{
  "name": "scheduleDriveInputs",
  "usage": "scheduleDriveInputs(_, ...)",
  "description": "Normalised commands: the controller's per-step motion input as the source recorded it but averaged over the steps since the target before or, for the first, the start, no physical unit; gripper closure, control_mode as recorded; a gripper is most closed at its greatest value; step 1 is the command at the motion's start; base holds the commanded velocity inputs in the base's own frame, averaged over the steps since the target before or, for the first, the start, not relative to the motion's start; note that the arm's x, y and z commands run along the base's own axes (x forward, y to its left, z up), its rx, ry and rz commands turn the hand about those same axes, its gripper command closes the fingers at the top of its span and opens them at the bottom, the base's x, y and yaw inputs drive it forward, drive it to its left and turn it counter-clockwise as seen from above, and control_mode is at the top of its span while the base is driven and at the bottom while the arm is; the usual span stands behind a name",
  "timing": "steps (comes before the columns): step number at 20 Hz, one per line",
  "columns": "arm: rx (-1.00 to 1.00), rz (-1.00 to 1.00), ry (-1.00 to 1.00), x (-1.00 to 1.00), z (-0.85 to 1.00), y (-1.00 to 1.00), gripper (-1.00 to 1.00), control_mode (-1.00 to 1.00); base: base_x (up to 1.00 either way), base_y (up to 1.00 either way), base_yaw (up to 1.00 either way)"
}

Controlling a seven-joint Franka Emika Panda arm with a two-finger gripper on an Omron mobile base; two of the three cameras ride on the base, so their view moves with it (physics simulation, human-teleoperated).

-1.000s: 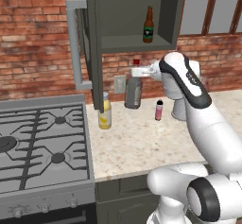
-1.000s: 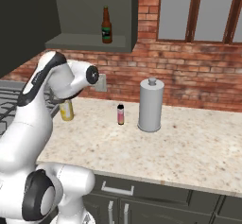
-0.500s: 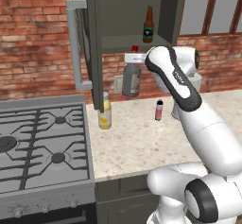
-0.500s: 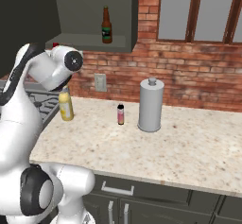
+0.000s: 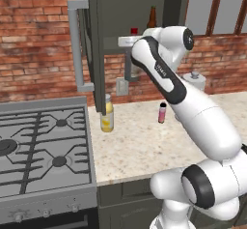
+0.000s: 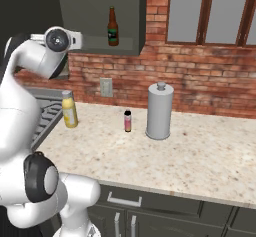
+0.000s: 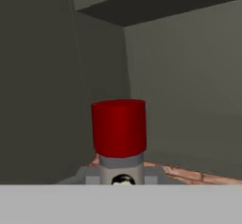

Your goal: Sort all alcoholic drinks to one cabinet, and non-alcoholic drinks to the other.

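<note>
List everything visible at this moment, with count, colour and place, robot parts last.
Grey bottle: one, grey glass with a red cap, held up at the open cabinet.
Beer bottle: one, brown, on the cabinet floor.
Yellow bottle: one, white cap, on the counter beside the stove.
Pink bottle: one, black cap, on the counter.
Canister: one, grey, beside the pink bottle.
Cabinet: one, dark grey-green, door open, pale bar handle.
Stove: one, grey, left of the counter.
Hand: one, white, shut on the grey bottle.

Glossy white rounded arm (image 5: pixel 193 107) with dark joint bands.
</note>
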Motion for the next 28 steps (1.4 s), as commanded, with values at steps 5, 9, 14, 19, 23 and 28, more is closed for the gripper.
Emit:
scheduleDriveInputs(5, -0.12, -0.13, -0.06, 0.28, 0.46, -0.02, 1.0, -1.0, 0.0, 0.0, 0.0)
scheduleDriveInputs(9, -0.08, -0.1, -0.05, 0.24, 0.29, 0.0, 1.0, -1.0, 0.0, 0.0, 0.0)
scheduleDriveInputs(14, -0.03, -0.09, -0.01, 0.24, 0.14, 0.0, 1.0, -1.0, 0.0, 0.0, 0.0)
scheduleDriveInputs(19, 0.0, -0.09, 0.0, 0.24, 0.16, 0.0, 1.0, -1.0, 0.0, 0.0, 0.0)
scheduleDriveInputs(23, 0.0, -0.08, 0.0, 0.24, 0.13, 0.0, 1.0, -1.0, 0.0, 0.0, 0.0)
scheduleDriveInputs(28, 0.0, -0.08, 0.0, 0.28, 0.07, 0.0, 1.0, -1.0, 0.0, 0.0, 0.0)
